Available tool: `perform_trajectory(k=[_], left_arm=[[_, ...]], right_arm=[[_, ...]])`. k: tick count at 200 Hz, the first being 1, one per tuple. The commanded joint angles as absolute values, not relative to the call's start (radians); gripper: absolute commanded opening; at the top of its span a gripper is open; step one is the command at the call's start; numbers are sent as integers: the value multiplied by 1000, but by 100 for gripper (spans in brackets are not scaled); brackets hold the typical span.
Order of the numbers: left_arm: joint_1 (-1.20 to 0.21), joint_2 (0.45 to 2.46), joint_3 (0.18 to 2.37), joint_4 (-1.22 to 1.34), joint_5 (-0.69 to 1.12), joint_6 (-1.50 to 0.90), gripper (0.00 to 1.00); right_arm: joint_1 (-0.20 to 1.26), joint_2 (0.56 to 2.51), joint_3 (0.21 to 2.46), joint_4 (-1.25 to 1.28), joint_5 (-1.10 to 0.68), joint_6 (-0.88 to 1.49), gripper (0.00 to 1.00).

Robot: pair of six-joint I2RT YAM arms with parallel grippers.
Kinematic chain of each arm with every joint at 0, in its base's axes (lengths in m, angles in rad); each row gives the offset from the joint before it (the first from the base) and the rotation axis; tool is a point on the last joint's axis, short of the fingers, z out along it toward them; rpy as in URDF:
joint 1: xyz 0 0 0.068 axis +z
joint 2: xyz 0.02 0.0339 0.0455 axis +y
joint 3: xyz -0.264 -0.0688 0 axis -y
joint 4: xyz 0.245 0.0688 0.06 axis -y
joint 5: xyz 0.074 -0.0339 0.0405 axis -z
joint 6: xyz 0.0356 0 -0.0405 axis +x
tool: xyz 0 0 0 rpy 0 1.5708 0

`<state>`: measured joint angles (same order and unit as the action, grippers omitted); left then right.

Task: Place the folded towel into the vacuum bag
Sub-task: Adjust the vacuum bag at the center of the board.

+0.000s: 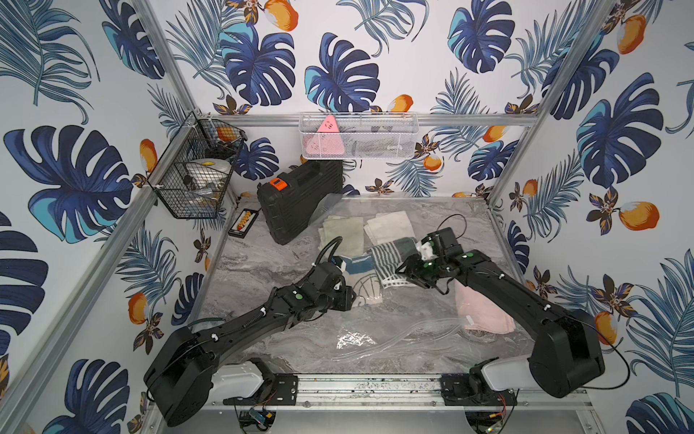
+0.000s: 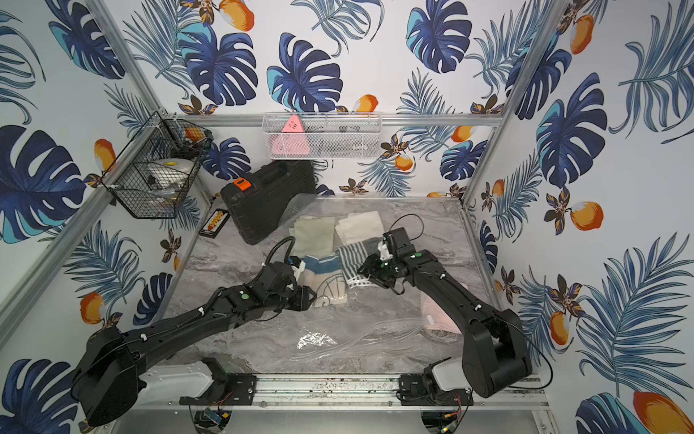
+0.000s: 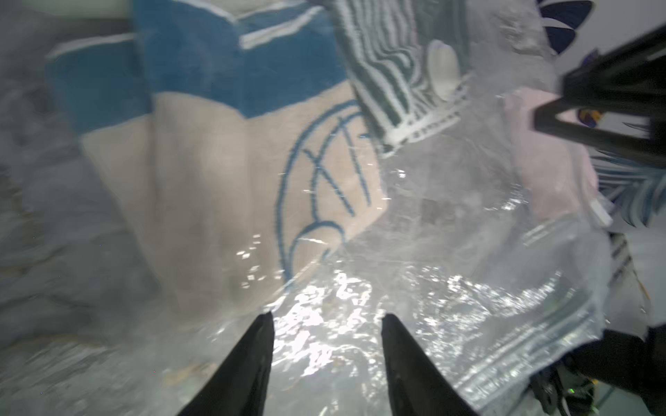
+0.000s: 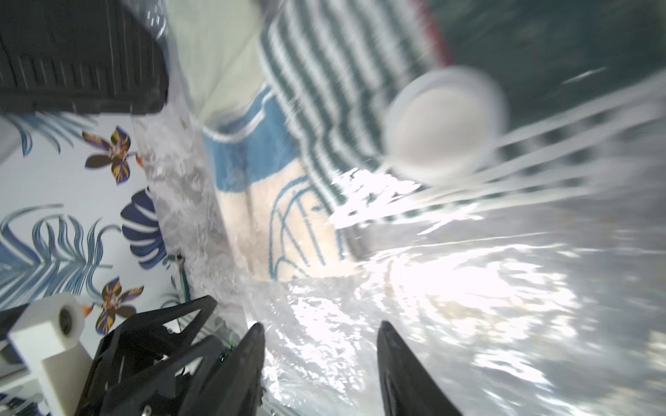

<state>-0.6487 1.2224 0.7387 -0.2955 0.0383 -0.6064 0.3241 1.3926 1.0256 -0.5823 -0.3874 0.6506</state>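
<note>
Left wrist view: your left gripper stood with jaws apart, gripping nothing, over the vacuum bag; right gripper likewise. Bag lay across the table, blue-and-beige towel seemingly inside it; blur hid edges.

Colours we find on the table

We see the vacuum bag clear and glossy with a white valve; the beige towel carries a blue band and blue line drawing, the striped towel is dark green and white, the pink towel plain, the table grey marble.
</note>
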Motion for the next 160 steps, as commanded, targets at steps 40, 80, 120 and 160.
perform_trajectory(k=[40,80,120,160], left_arm=[[-583,1169,666,-410,-15,-719,60],[-590,1153,737,-395,23,-639,61],[-743,1287,810,-182,151,-620,62],[-831,1453,826,-11,166,-672,61]], right_arm=[[43,1342,1033,-845,-32,496,69],[41,1423,967,-819,13,479,70],[40,1437,929,-795,49,475,71],[91,1487,856,-715,-145,521,68]])
